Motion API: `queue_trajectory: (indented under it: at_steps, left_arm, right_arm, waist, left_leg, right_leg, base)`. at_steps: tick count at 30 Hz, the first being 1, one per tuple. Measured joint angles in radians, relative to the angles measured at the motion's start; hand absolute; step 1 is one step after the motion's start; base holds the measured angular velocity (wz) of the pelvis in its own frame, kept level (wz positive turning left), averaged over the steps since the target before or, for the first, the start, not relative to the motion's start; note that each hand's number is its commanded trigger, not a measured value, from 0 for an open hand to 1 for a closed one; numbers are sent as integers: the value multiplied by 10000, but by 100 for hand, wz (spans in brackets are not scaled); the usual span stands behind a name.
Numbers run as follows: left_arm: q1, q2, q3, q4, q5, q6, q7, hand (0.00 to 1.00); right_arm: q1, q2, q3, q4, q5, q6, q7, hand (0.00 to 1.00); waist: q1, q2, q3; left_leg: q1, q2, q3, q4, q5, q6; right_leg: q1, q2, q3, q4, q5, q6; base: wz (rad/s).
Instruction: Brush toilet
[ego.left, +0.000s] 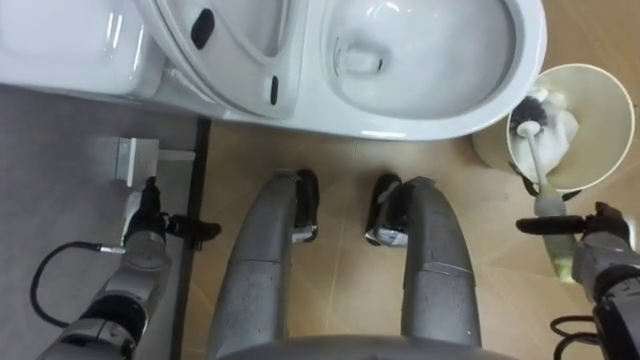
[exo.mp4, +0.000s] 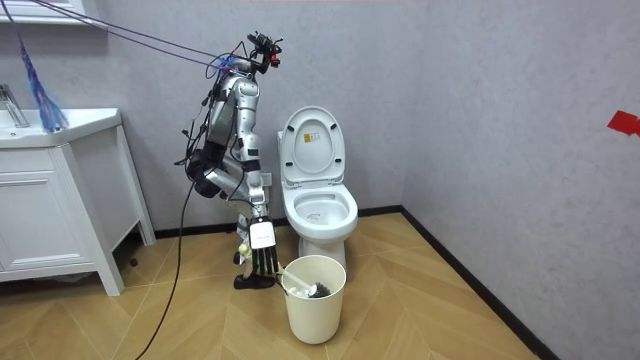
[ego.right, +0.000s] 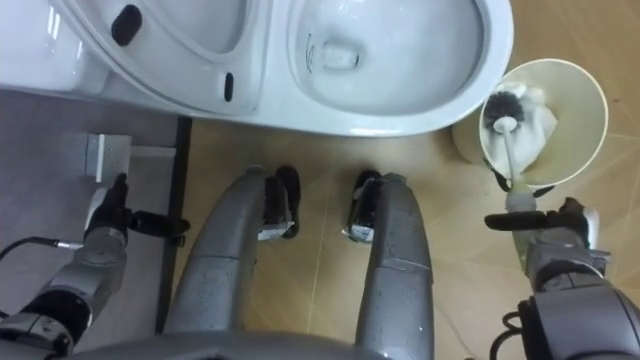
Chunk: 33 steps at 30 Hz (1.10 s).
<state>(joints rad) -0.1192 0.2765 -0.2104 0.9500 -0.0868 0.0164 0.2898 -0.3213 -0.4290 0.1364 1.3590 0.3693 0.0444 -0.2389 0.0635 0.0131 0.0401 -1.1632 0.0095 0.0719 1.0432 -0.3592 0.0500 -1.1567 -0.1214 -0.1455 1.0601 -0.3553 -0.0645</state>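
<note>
Grey wall (exo.mp4: 480, 80) and wood-patterned floor (ego.left: 340, 290) are enclosing the work area. At the room view's left, a white vanity cabinet (exo.mp4: 50, 215) is standing against the wall. The robot is standing upright between that cabinet and the toilet (ego.left: 420, 122), facing down over the bowl. The left hand (ego.left: 143, 220) is hanging low beside the grey wall with fingers straight and relaxed, holding nothing. The toilet lid (exo.mp4: 312, 145) is standing raised, leaving the bowl exposed. Further right, the toilet brush (ego.left: 536, 160) is sitting with its dark head down inside the white bin (ego.left: 605, 95), which is standing on the floor just beside the front of the toilet. Its handle is slanting out over the bin's rim. The right hand (ego.left: 605, 245) is reaching toward the handle's outer end, its fingers open.
</note>
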Motion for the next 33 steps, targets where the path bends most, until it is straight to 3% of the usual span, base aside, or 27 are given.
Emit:
queue_trajectory:
  at_steps: [7, 15, 16, 18, 19, 33]
  left_arm:
    - [76, 2, -75, -2, -13, 76, -199, 0]
    - [134, 56, -155, -67, -9, 288, -415, 0]
    - [136, 56, -236, -65, 8, 288, -450, 0]
    - [136, 56, -316, -78, 7, 288, -521, 0]
    - [135, 70, -324, -91, 4, 286, -580, 0]
    - [135, 103, -871, -93, -107, 274, -662, 0]
  right_arm:
    - [130, -65, 191, 102, 675, 12, 521, 0]
    - [228, -113, 781, 439, 662, 168, 1034, 0]
    - [228, -113, 849, 477, 664, 225, 1118, 11]
    - [230, -115, 874, 566, 662, 226, 1207, 61]
    - [230, -114, 885, 587, 645, 229, 1220, 100]
    - [227, -121, 1267, 599, 543, 234, 1303, 100]
  waist:
    - [45, 174, -22]
    - [27, 239, -32]
    - [30, 249, -29]
    - [2, 254, -32]
    - [3, 258, -34]
    - [162, 375, -28]
  left_leg:
    - [-26, -30, 73, 27, -24, 37]
    - [-560, -92, 116, 374, -82, 21]
    - [-585, -92, 132, 396, -83, 20]
    - [-612, -160, 144, 410, -81, 20]
    - [-648, -167, 144, 429, -80, 18]
    - [-892, -160, 110, 530, -98, 35]
  right_leg:
    - [-49, -24, 35, 59, -3, 37]
    - [-675, -301, 26, 589, -145, -111]
    - [-702, -321, 25, 628, -157, -129]
    - [-756, -371, 46, 727, -216, -131]
    - [-799, -361, 51, 752, -223, -130]
    - [-1012, -286, 85, 806, -247, -70]
  base:
    - [0]
    - [3]
    - [4]
    - [8]
    - [5]
    - [0]
